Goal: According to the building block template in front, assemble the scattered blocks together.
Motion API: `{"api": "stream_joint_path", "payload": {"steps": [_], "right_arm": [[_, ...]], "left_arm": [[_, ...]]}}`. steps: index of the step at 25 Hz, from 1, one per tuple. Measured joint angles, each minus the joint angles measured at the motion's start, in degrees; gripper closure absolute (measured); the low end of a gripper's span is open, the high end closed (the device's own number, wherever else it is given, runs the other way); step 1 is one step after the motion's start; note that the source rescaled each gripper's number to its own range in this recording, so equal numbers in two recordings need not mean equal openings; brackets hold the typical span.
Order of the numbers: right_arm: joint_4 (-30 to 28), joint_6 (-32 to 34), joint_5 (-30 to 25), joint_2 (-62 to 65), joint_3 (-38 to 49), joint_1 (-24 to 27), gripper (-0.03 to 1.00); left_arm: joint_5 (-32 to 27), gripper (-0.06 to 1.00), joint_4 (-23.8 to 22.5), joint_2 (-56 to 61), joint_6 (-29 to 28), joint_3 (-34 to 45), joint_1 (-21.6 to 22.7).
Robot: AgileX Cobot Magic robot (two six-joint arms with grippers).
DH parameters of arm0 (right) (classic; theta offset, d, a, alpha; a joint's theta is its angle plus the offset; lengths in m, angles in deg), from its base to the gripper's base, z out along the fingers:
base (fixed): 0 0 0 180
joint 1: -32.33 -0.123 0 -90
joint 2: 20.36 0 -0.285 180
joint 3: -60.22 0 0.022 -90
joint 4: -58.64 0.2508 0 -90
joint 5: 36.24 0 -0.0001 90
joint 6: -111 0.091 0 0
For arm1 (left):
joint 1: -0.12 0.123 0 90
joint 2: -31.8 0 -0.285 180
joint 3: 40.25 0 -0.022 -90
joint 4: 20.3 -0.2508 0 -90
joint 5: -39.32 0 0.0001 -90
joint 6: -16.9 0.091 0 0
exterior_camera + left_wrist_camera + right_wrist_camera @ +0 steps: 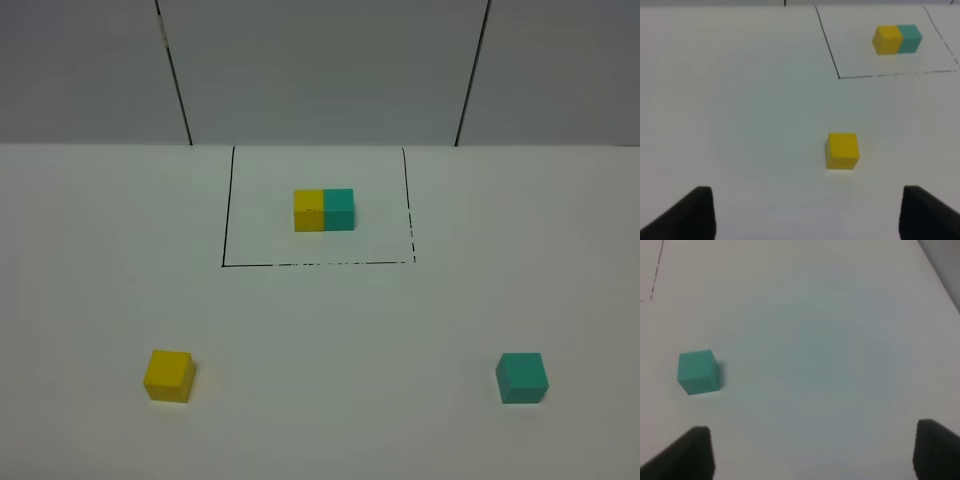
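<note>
The template (324, 210) is a yellow cube joined to a teal cube inside a black drawn rectangle at the back centre; it also shows in the left wrist view (897, 39). The loose yellow block (169, 376) lies at the front left, apart from everything, and shows in the left wrist view (842, 150). The loose teal block (522, 378) lies at the front right and shows in the right wrist view (698, 372). My left gripper (807, 215) is open and empty, short of the yellow block. My right gripper (812, 452) is open and empty, with the teal block off to one side.
The white table (330, 340) runs to a grey panelled wall (320, 70) at the back. The black rectangle line (318, 264) is broken along its front and right sides. Neither arm shows in the high view.
</note>
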Motion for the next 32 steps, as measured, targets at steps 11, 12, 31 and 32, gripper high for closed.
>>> {"api": "stream_joint_path", "payload": {"steps": [11, 12, 31, 32], "right_arm": [[0.0, 0.0, 0.0, 0.0, 0.0, 0.0, 0.34], [0.0, 0.0, 0.0, 0.0, 0.0, 0.0, 0.34], [0.0, -0.05, 0.0, 0.0, 0.0, 0.0, 0.34], [0.0, -0.05, 0.0, 0.0, 0.0, 0.0, 0.34]], "left_arm": [[-0.25, 0.3, 7.13, -48.65, -0.9, -12.82, -1.63], [-0.55, 0.3, 7.37, -52.24, -0.78, -14.23, -2.81], [2.39, 0.3, -4.0, -79.73, -14.53, -24.22, -18.83], [2.43, 0.3, -4.0, -79.86, -14.53, -24.22, -18.83]]}}
